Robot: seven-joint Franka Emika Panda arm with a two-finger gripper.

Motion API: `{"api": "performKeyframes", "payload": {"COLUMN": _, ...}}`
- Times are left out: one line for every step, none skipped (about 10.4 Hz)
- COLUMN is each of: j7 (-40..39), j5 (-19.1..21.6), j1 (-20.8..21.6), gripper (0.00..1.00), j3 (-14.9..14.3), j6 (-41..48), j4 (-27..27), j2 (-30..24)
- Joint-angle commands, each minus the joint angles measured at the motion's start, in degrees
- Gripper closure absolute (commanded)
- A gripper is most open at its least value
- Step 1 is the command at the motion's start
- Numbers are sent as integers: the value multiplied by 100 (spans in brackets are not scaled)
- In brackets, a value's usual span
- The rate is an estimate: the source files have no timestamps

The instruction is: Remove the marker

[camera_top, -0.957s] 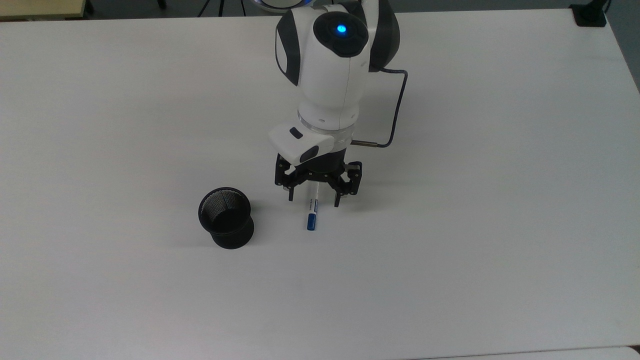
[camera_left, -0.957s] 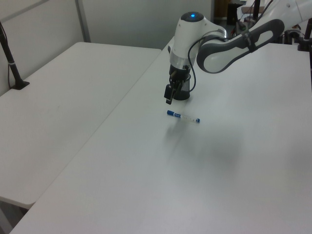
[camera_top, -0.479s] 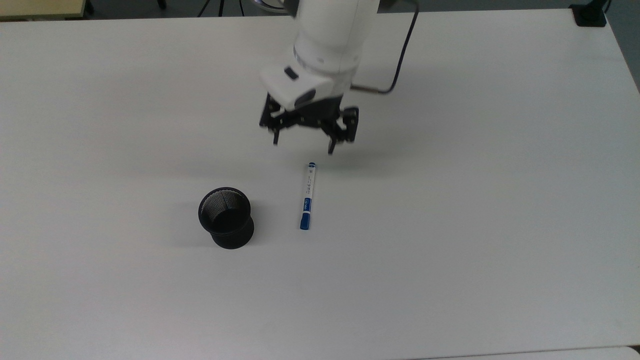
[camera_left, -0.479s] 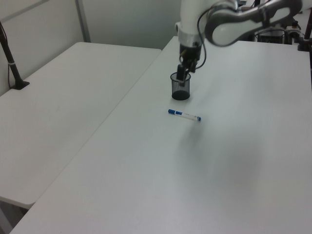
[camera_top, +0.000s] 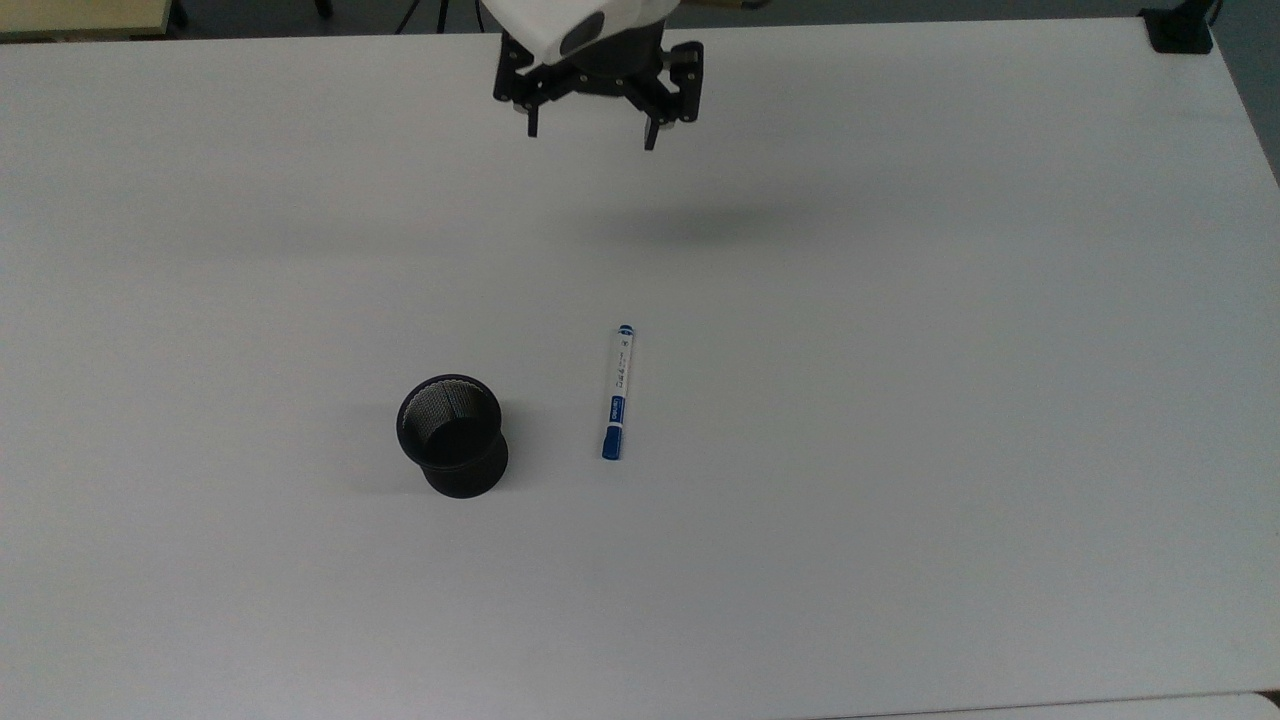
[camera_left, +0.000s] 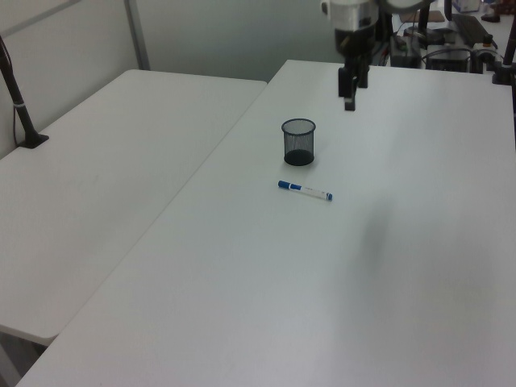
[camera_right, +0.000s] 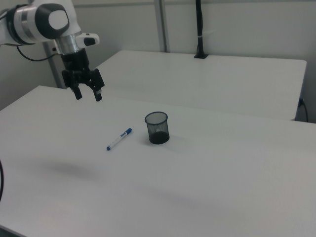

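The marker (camera_top: pixel 616 391) (camera_left: pixel 305 190) (camera_right: pixel 119 139), white-barrelled with a blue cap, lies flat on the white table (camera_top: pixel 900 400), just to the top view's right of the upright black mesh cup (camera_top: pixel 451 434) (camera_left: pixel 298 141) (camera_right: pixel 157 127). High above the table my gripper (camera_top: pixel 590 135) (camera_left: pixel 349 97) (camera_right: pixel 88 94) hangs open with nothing between its fingers. It is well clear of the marker, toward the top view's upper edge and the right view's left.
A second white table (camera_left: pixel 97 161) (camera_right: pixel 207 79) stands beside this one. A black pole on a clamp (camera_left: pixel 18 105) (camera_right: pixel 199 29) rises from its far edge. Cables and dark equipment (camera_left: pixel 451 48) sit behind the arm's base.
My open gripper has risen from just over the marker and drawn back toward the top view's upper edge. The marker and the cup have stayed where they were.
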State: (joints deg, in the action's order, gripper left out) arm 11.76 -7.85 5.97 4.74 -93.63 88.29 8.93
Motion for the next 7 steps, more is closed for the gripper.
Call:
{"api": "performKeyframes", "payload": {"j7": -218, "j5": 152, "j1": -52, "gripper": 0, "j3": -105, "j6": 3, "j4": 645, "j2": -681}}
{"api": "performKeyframes", "payload": {"j7": -227, "j5": 334, "j1": -270, "gripper": 0, "j3": -96, "j6": -6, "j4": 654, "j2": -699}}
{"api": "performKeyframes", "payload": {"j7": -244, "j5": 528, "j1": -420, "gripper": 0, "j3": -79, "j6": -23, "j4": 645, "j2": -700}}
{"api": "performKeyframes", "payload": {"j7": -245, "j5": 530, "j1": -439, "gripper": 0, "j3": -96, "j6": -15, "j4": 628, "j2": -708}}
{"api": "performKeyframes", "payload": {"j7": -245, "j5": 530, "j1": -422, "gripper": 0, "j3": -96, "j6": 3, "j4": 628, "j2": -735}}
{"api": "performKeyframes", "payload": {"j7": -236, "j5": 530, "j1": -421, "gripper": 0, "j3": -105, "j6": 3, "j4": 619, "j2": -735}}
{"api": "performKeyframes", "payload": {"j7": -245, "j5": 530, "j1": -439, "gripper": 0, "j3": -105, "j6": 3, "j4": 601, "j2": -726}}
